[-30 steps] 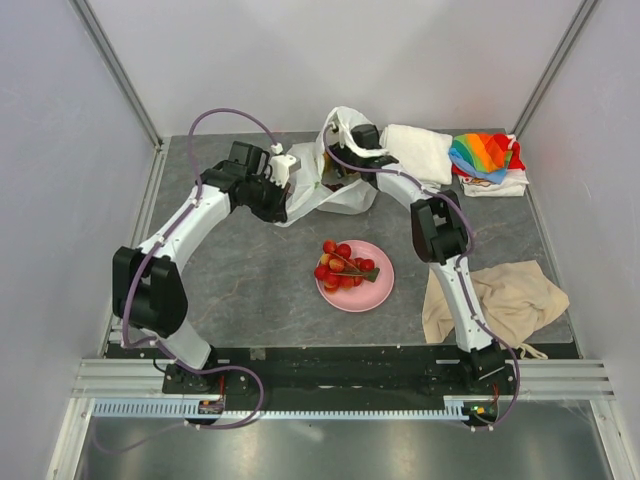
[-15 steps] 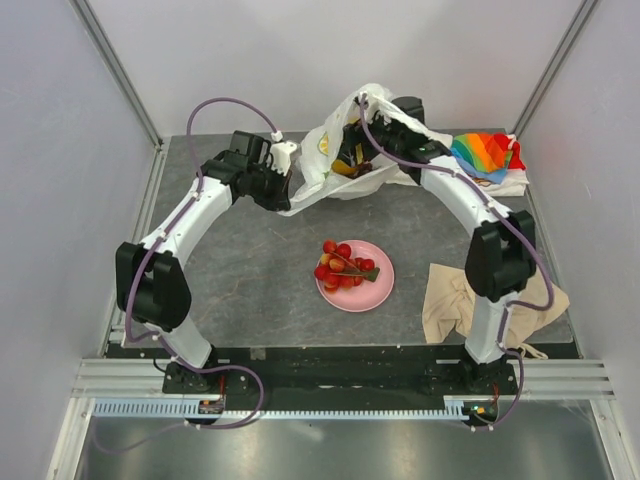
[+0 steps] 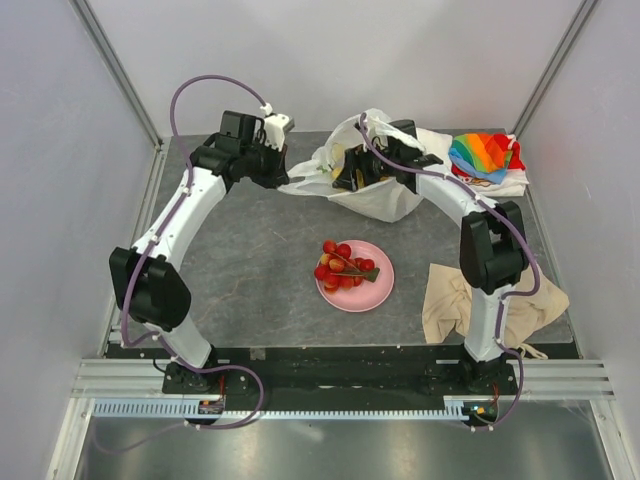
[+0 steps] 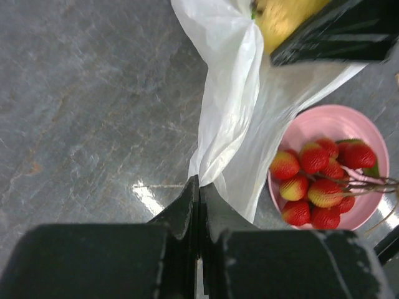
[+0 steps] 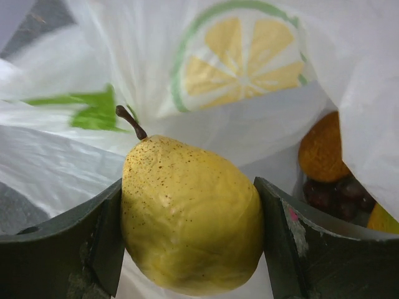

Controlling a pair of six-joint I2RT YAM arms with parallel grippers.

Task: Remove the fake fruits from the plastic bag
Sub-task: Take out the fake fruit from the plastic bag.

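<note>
The translucent white plastic bag (image 3: 385, 200) lies at the back of the table with its mouth pulled open. My left gripper (image 3: 282, 176) is shut on the bag's left edge (image 4: 227, 106), its jaws (image 4: 199, 187) pinched on the film. My right gripper (image 3: 348, 174) reaches into the bag and is shut on a yellow speckled pear-shaped fruit with a brown stem (image 5: 190, 218). An orange fruit (image 5: 321, 149) and dark purple grapes (image 5: 336, 193) lie deeper in the bag (image 5: 249, 62). The red cherry-like cluster (image 3: 340, 264) lies on the pink plate (image 3: 380, 290).
A folded white cloth (image 3: 430, 145) and a rainbow cloth (image 3: 484, 155) lie at the back right, close behind the bag. A beige cloth (image 3: 505, 300) lies at the right front. The enclosure walls stand on three sides.
My right arm has swung out and back, and its gripper has risen toward the bag's mouth. My left gripper has pulled the bag's edge up and back, stretching it open.
</note>
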